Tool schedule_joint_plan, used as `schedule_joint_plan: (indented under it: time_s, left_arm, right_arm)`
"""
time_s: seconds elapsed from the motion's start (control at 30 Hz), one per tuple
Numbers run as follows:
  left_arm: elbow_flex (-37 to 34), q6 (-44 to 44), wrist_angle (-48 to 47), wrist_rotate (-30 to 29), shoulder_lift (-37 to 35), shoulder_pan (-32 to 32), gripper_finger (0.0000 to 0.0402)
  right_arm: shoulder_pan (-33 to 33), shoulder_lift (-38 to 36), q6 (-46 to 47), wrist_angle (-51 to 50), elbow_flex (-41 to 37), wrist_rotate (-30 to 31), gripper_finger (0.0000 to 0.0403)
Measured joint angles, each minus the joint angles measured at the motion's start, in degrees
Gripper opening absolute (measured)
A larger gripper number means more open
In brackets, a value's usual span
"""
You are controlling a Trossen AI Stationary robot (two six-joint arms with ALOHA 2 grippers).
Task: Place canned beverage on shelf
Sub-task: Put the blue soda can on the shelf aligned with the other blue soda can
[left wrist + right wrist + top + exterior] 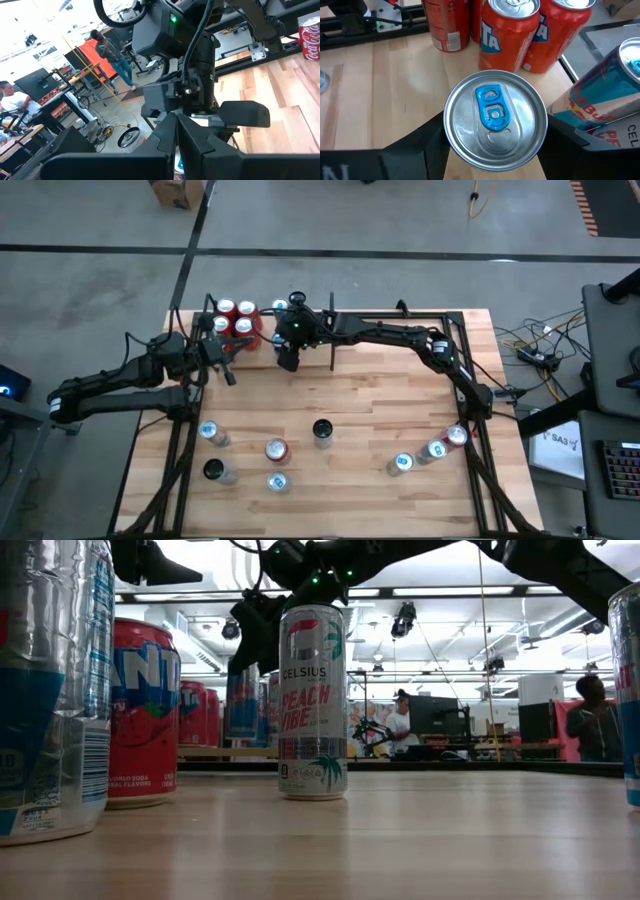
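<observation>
My right gripper [285, 345] reaches across the far side of the table to the shelf [332, 340], a black-framed bay at the far left. It is shut on a canned beverage [495, 117] with a silver top and a blue tab. Two orange cans [507, 35] and a red can [447, 25] stand just beyond it on the shelf's wood floor. A blue-and-silver can [600, 100] stands beside it. My left gripper [228, 372] waits shut at the table's left, close by and touching nothing. My right gripper pinches the can between its two fingers [420, 145], on opposite sides of its wall just under the top rim [451, 131]. The fingers come slanting down from the table's right side. The can stands upright. Whether its bottom rests on the wood cannot be told.
Several more cans stand on the near half of the table, among them a tall white one [313, 700] and a row near the right edge [435, 450]. The black frame posts [212, 305] bound the bay. People work in the room beyond [400, 720].
</observation>
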Motion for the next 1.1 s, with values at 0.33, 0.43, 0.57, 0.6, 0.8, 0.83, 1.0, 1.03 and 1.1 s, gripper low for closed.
schedule_joint_plan:
  time_s: [0.33, 0.43, 0.57, 0.6, 0.8, 0.83, 1.0, 1.03, 1.1]
  left_arm:
    - [0.00, 0.00, 0.00, 0.00, 0.00, -0.01, 0.0000]
    - [0.00, 0.00, 0.00, 0.00, 0.00, -0.01, 0.0000]
    - [0.00, 0.00, 0.00, 0.00, 0.00, 0.01, 0.0000]
    - [0.00, 0.00, 0.00, 0.02, 0.00, -0.01, 0.0000]
    - [0.00, -0.01, -0.02, 0.00, 0.00, 0.01, 0.0000]
    - [0.00, 0.00, -0.01, 0.00, 0.00, 0.01, 0.0000]
    - [0.00, -0.01, -0.02, 0.00, 0.00, -0.01, 0.0000]
    - [0.00, -0.02, -0.01, 0.00, 0.00, -0.01, 0.0000]
    - [0.00, -0.02, -0.02, 0.00, 0.00, 0.00, 0.0000]
  right_arm:
    - [-0.40, 0.00, -0.02, -0.10, -0.77, -0.05, 0.0224]
    - [-0.40, 0.00, -0.02, -0.09, -1.23, -0.03, 0.0224]
    - [-0.40, 0.00, -0.02, -0.07, -1.55, -0.03, 0.0224]
    - [-0.40, 0.00, -0.03, -0.03, -1.59, -0.03, 0.0224]
    - [-0.53, 0.00, -0.04, 0.02, -1.87, -0.01, 0.0224]
    - [-0.59, 0.00, -0.02, 0.07, -1.92, -0.02, 0.0224]
    - [-0.68, 0.00, 0.00, 0.92, -2.38, 2.54, 0.0247]
    - [-0.70, 0.00, 0.00, 1.02, -2.44, 3.28, 0.0259]
    - [-0.72, 0.00, -0.02, 1.34, -2.51, 4.72, 0.0284]
